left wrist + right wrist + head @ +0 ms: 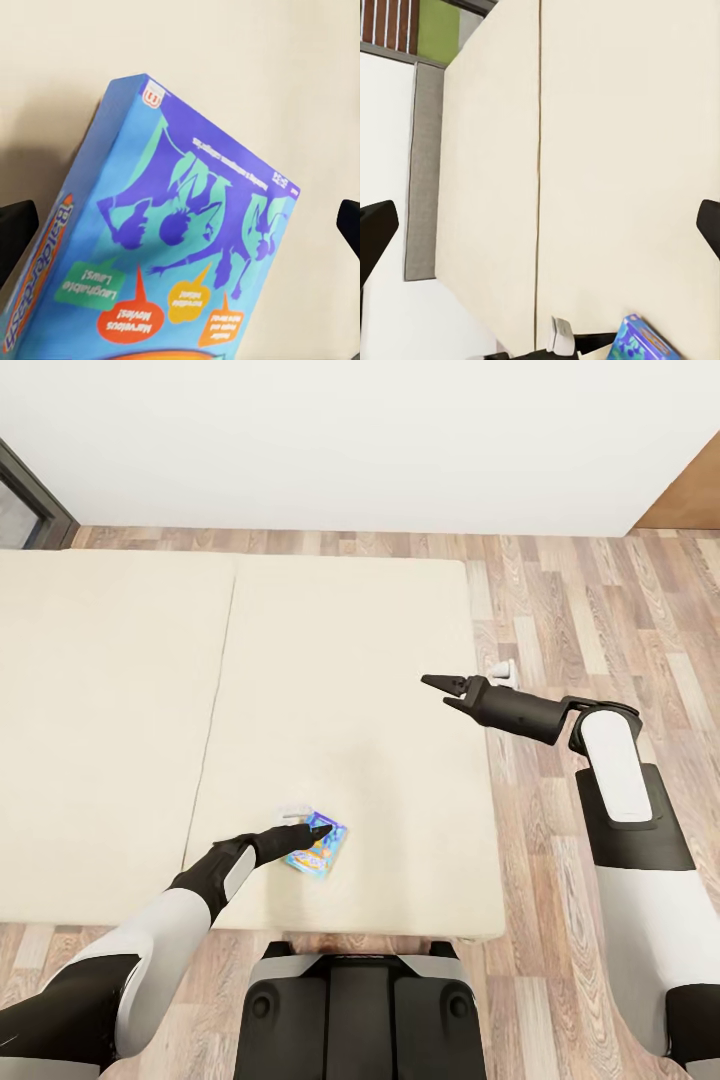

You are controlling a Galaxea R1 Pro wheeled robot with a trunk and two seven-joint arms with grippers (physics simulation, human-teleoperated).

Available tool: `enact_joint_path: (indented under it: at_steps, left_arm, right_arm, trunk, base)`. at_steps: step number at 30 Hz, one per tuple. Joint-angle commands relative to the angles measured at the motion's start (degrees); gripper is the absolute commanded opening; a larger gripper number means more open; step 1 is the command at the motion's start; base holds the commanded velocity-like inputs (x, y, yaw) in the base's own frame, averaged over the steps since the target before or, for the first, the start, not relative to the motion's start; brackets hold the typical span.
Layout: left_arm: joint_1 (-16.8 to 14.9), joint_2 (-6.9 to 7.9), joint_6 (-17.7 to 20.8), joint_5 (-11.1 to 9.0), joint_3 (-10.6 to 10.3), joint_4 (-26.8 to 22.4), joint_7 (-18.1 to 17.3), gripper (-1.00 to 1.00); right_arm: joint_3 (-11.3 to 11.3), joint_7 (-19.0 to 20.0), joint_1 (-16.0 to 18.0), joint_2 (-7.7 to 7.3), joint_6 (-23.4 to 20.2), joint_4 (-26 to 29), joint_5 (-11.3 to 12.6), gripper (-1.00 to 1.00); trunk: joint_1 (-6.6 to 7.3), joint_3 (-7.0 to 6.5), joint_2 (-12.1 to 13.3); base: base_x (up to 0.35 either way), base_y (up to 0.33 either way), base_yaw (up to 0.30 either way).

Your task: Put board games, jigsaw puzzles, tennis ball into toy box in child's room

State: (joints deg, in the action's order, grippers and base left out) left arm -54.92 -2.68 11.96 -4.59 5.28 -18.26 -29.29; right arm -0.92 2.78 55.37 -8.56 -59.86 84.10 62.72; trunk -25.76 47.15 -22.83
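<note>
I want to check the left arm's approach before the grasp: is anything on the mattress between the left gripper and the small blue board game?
Nothing visible is in the way. The left gripper is right at the blue board game, which lies alone on the cream mattress. In the left wrist view its open fingers straddle the box, with only bare mattress around.

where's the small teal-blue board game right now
In the head view the teal-blue board game lies on the bed, near its front edge on the right-hand mattress section, just under the left gripper. In the left wrist view it lies between that gripper's open fingers.
</note>
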Motion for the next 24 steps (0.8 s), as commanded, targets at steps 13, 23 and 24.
enact_joint_path:
  at_steps: [13, 23, 24]
  left_arm:
    - [-0.02, -0.04, 0.60, -0.33, 0.43, -0.02, -0.24, 1.00]
    - [-0.02, -0.04, 0.61, -0.33, 0.43, -0.02, -0.24, 1.00]
    - [-0.02, -0.04, 0.61, -0.33, 0.43, -0.02, -0.24, 1.00]
  right_arm:
    - [0.04, 0.26, 0.08, 0.09, -0.14, 0.01, -0.31, 1.00]
    - [0.04, 0.21, 0.08, 0.22, -0.14, 0.01, -0.39, 1.00]
    - [0.04, 0.21, 0.08, 0.25, -0.14, 0.01, -0.40, 1.00]
  trunk:
    - [-0.03, 0.06, -0.09]
    - [-0.03, 0.06, -0.09]
    - [-0.03, 0.06, -0.09]
  base:
    - [-0.031, 0.000, 0.000]
    - [-0.010, -0.090, 0.000]
    - [0.000, -0.052, 0.000]
